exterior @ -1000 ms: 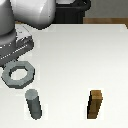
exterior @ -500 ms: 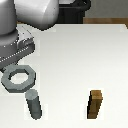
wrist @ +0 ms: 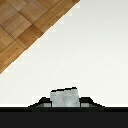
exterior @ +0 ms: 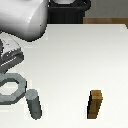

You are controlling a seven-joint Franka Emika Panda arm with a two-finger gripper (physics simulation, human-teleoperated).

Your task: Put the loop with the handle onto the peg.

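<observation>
Judging by looks, loop with the handle (exterior: 11, 88) is rigid, light metal (slick); claw (exterior: 11, 59) pinching its tab.

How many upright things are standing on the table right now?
2: the peg near the exterior view's left, beside the loop with the handle, and the brown block toward the right.
</observation>
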